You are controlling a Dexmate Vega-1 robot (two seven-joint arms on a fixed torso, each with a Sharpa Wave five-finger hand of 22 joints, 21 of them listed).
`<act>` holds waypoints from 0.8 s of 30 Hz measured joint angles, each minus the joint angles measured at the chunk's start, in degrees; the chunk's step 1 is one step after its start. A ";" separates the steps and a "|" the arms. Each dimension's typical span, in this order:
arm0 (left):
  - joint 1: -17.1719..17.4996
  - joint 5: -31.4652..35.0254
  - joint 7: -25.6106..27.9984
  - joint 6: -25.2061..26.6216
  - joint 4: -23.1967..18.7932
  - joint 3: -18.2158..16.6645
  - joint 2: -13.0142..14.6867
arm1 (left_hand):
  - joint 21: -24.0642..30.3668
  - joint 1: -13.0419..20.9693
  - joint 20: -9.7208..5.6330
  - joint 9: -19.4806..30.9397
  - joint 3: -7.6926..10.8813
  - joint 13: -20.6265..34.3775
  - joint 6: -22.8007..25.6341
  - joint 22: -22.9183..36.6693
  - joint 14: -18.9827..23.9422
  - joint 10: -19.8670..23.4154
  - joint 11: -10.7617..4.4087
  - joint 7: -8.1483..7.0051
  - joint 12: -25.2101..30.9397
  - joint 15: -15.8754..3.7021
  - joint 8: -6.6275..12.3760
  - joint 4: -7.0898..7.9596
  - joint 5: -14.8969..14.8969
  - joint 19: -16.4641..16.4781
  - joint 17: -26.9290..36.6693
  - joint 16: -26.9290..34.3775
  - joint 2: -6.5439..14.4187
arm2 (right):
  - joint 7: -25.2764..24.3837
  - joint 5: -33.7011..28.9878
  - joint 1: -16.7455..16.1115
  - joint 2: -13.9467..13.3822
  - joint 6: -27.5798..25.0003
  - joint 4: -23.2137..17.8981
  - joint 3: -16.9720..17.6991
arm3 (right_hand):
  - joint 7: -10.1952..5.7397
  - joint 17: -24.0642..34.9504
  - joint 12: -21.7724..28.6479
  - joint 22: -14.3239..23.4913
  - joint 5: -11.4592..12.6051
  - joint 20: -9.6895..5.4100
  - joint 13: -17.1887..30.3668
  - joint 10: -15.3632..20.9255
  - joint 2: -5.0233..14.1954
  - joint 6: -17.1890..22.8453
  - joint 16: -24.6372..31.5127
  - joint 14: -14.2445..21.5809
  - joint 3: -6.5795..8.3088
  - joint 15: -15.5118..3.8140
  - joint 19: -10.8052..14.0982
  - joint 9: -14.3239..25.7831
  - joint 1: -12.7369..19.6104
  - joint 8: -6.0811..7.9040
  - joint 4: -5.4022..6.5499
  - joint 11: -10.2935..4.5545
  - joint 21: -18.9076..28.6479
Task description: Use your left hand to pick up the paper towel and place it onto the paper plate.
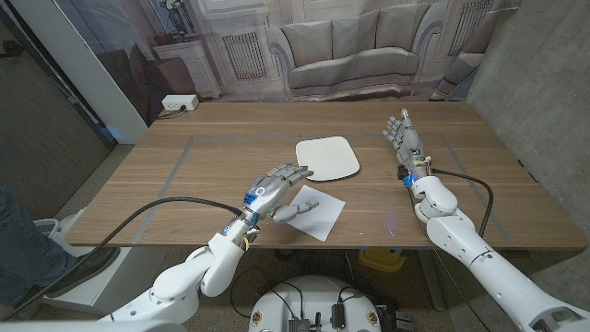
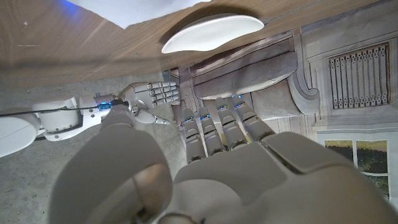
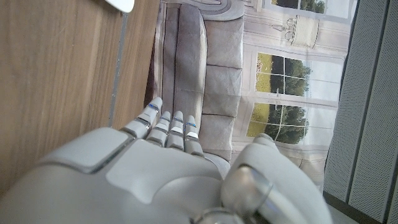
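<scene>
The white paper towel (image 1: pixel 316 212) lies flat on the wooden table (image 1: pixel 184 184) near the front edge, and its corner (image 2: pixel 149 9) appears in the left wrist view. The white paper plate (image 1: pixel 327 158) (image 2: pixel 211 32) sits just behind it, toward the table's middle. My left hand (image 1: pixel 277 189) (image 2: pixel 236 162) hovers over the towel's left edge with fingers stretched out toward the plate and thumb over the sheet, holding nothing. My right hand (image 1: pixel 403 138) (image 3: pixel 161 180) stands to the right of the plate with fingers apart and empty; it also appears in the left wrist view (image 2: pixel 146 99).
A backdrop printed with a sofa (image 1: pixel 350 55) hangs behind the table's far edge. A white power strip (image 1: pixel 179 103) lies on the far left corner. Taped lines (image 1: pixel 184 148) mark a rectangle on the tabletop. A grey wall (image 1: pixel 544 92) runs along the right.
</scene>
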 measured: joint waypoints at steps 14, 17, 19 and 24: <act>-1.34 0.18 -3.91 2.07 -0.52 2.21 0.06 | 0.00 0.84 0.00 0.30 0.02 0.28 0.00 0.00 0.00 -0.01 0.01 0.00 -0.33 0.00 0.01 -0.32 0.10 0.00 0.00 0.00 -0.55 | 0.27 0.55 -0.46 -0.14 -0.01 0.08 0.33 | 0.00 0.00 0.00 0.00 -0.35 0.00 0.00 0.00 0.00 0.00 0.00 0.00 -0.13 0.00 0.00 0.00 0.00 0.00 -0.13 0.00 -0.22; -1.53 0.34 -4.73 2.92 -0.70 2.57 -0.02 | 0.00 0.82 0.00 0.30 0.02 0.30 0.00 0.00 0.00 -0.01 0.01 0.00 -0.35 0.00 0.01 -0.32 0.22 0.00 0.00 0.00 -0.54 | 0.38 0.65 -0.46 -0.10 0.02 0.34 0.34 | 0.00 0.00 0.00 0.00 -0.45 0.00 0.00 0.00 0.00 0.00 0.00 0.00 -0.13 0.00 -0.01 0.00 0.00 0.00 -0.13 0.00 -0.22; -1.54 0.38 -5.26 3.41 -0.72 2.60 -0.03 | 0.00 0.82 0.00 0.30 -0.15 0.29 0.00 0.00 0.00 -0.01 0.01 0.00 -0.35 0.00 0.01 -0.49 0.22 0.00 0.00 0.00 -0.54 | 0.39 0.66 -0.46 -0.01 0.03 0.53 0.34 | 0.00 0.00 0.00 0.00 -0.45 0.00 0.00 0.00 0.00 0.00 0.00 0.00 -0.13 0.00 0.00 0.00 0.00 0.00 -0.13 0.00 -0.43; -2.05 0.40 -6.38 4.24 -0.81 3.26 -0.12 | 0.00 0.81 0.31 0.30 -0.22 0.29 0.00 0.00 0.00 -0.01 0.01 0.00 -0.49 0.00 0.01 -0.55 0.22 -0.31 0.00 0.00 -0.54 | 0.47 0.77 -0.45 0.18 0.13 0.79 0.34 | 0.00 0.00 0.00 0.00 -0.45 0.00 0.00 0.21 0.02 0.00 0.00 0.00 -0.13 0.00 -0.01 0.00 -0.02 0.00 -0.13 0.21 -0.43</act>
